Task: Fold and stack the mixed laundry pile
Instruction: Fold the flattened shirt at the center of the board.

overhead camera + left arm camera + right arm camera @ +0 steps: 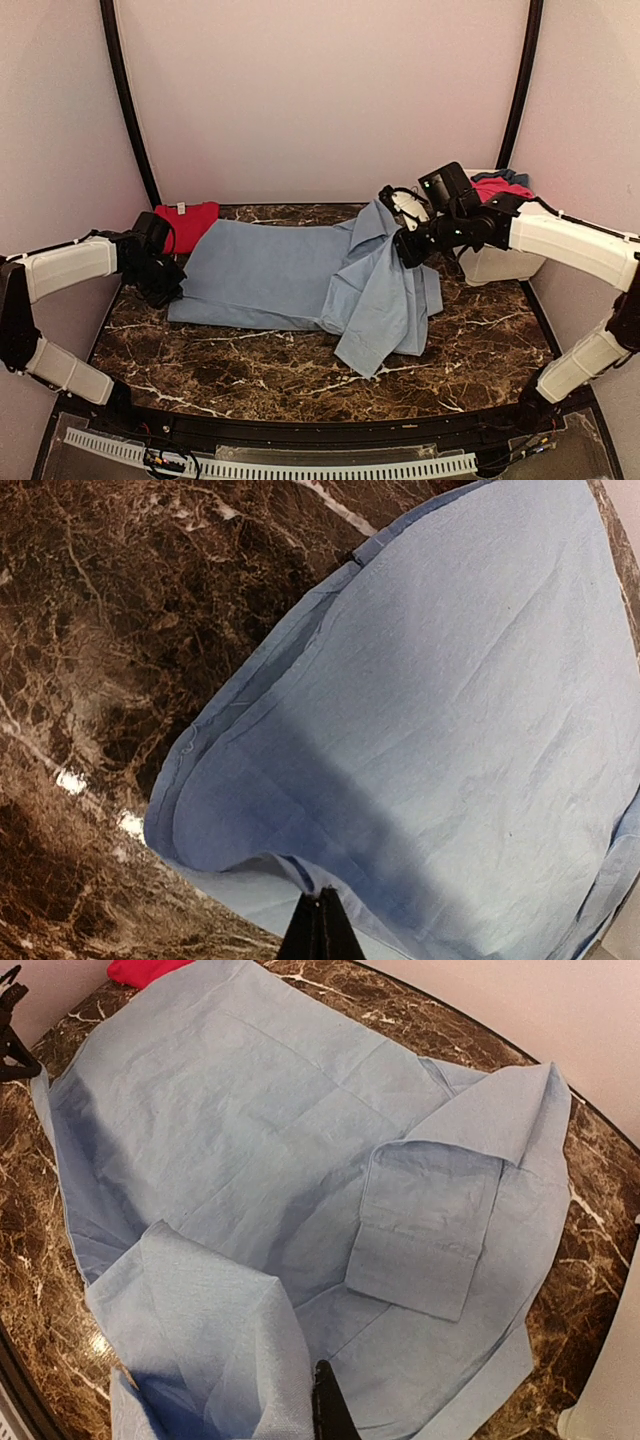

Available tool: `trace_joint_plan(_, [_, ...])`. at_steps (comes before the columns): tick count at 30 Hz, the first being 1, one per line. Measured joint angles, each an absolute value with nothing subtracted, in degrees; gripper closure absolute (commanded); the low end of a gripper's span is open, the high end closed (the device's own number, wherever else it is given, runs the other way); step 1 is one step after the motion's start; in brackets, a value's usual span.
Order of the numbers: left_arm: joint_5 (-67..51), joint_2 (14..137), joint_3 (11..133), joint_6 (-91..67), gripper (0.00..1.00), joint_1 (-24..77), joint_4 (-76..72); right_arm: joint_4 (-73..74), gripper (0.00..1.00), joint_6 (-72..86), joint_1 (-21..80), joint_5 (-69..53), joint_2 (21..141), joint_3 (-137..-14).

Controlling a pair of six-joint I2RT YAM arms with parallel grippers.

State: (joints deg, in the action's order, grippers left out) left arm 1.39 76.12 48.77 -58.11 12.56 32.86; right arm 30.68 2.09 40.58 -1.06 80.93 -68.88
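Left gripper [320,908] is closed, pinching the edge of the light-blue shirt [290,275]. From that gripper the cloth fans out ahead and to its right, and the pinched edge is raised off the tabletop [250,375]. Right gripper [322,1385] is also closed on the same shirt, gripping a bunched fold on the opposite side. That fold is lifted, with fabric draping down below the gripper and toward the arm bases. The rest of the shirt lies flat between the two grippers, stretched across the middle of the tabletop. Red garment [186,224] is just behind the left gripper, on the tabletop at the back wall, touching or just beside the shirt's far corner; can't tell which. White tub [498,265] is just beyond the right gripper on its outer side. Pink-red piece [497,187] and dark-blue piece [503,175] sit at the tub's top. Counts: 1 light-blue shirt, 1 red garment on the tabletop, 1 pink-red piece and 1 dark-blue piece in the tub, 1 tub. Anything lower in the tub is hidden.
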Motion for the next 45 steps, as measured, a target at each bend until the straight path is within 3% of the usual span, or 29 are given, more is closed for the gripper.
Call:
trace_joint_plan(18, [1.76, 89.52, 55.02, -54.08, 1.00, 11.00, 25.71, 26.55, 0.99, -9.61, 30.94, -9.93, 104.47, -90.35])
trace_joint_plan(22, [2.33, 91.57, 55.75, -53.30, 1.00, 10.98, 25.06, 25.93, 0.81, -9.85, 30.94, -10.92, 109.27, -93.03])
trace_joint_plan(26, [2.70, 93.58, 56.73, -51.99, 0.88, 10.85, 24.91, 26.89, 0.47, -8.86, 30.98, -9.13, 113.16, -94.96])
trace_joint_plan(31, [1.08, 95.44, 58.39, -48.29, 0.69, 8.84, 24.45, 29.43, 0.23, -8.38, 30.68, -4.58, 113.54, -95.18])
trace_joint_plan(38, [-1.74, 94.26, 60.18, -43.83, 0.35, 5.19, 24.38, 34.46, 0.22, -6.11, 27.99, -2.72, 111.35, -96.68])
trace_joint_plan(45, [-2.33, 84.51, 57.93, -42.41, 0.28, 4.16, 24.93, 34.98, 0.26, 1.65, 26.24, -9.69, 96.23, -81.45])
